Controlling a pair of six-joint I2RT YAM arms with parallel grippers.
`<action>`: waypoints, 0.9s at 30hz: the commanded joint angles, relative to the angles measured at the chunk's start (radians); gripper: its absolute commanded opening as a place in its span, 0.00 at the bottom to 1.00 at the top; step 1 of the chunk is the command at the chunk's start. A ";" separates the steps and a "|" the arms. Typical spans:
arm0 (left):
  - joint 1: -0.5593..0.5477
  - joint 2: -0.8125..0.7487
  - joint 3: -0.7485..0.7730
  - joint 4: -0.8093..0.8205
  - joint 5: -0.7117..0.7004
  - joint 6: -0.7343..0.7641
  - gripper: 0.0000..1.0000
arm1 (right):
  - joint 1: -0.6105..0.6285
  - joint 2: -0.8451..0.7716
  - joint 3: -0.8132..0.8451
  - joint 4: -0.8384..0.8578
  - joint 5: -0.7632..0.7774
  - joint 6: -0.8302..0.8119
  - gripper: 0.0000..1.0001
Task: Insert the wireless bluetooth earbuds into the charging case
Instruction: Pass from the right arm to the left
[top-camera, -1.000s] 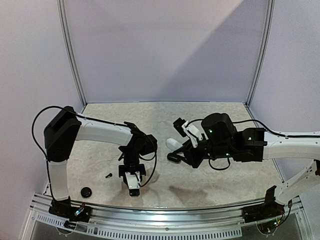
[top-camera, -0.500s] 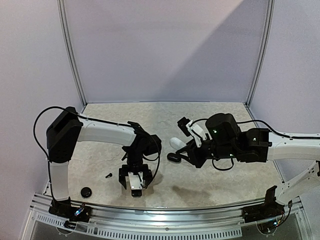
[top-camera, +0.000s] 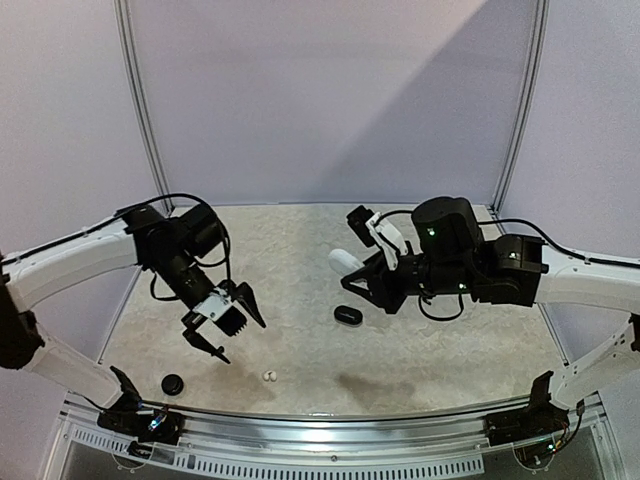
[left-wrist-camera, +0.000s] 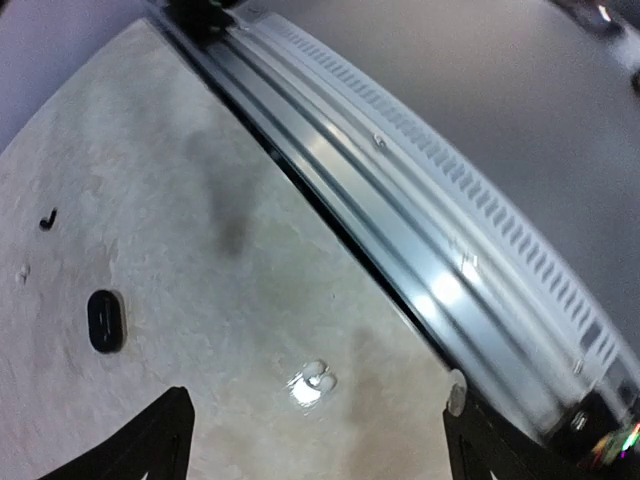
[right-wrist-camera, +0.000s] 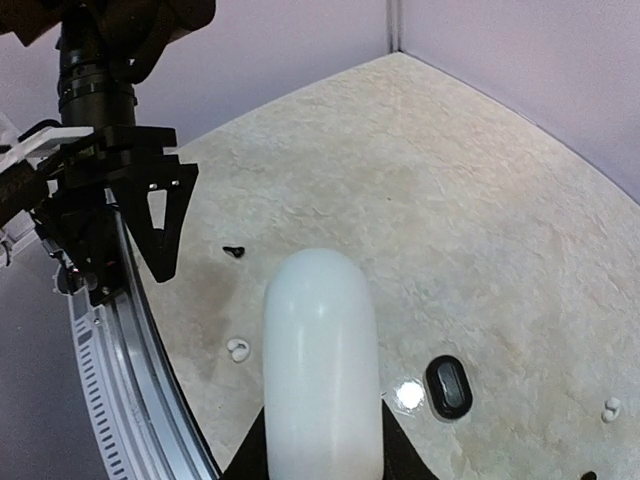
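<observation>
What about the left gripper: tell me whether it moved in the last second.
Yes. The left gripper moved left and farther from the front rail. It is open now, and the white earbuds lie on the table.

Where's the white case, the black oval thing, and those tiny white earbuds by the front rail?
white case (right-wrist-camera: 322, 370), right wrist view, its middle.
black oval thing (top-camera: 348, 314), top view, its middle.
white earbuds (top-camera: 269, 376), top view, middle of the pair.

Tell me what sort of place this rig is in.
Probably a lab robot test cell, not a home: a stone-look tabletop boxed in by plain lilac walls on metal posts, with an aluminium rail along the near edge.
</observation>
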 joint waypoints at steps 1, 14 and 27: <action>0.070 -0.224 -0.148 0.298 0.294 -0.686 0.88 | -0.005 0.051 0.061 0.076 -0.180 -0.104 0.00; 0.080 -0.730 -0.680 1.466 0.039 -1.839 0.89 | 0.057 0.334 0.441 -0.011 -0.378 -0.293 0.01; 0.070 -0.721 -0.744 1.641 0.041 -1.876 0.58 | 0.093 0.451 0.566 -0.078 -0.382 -0.309 0.00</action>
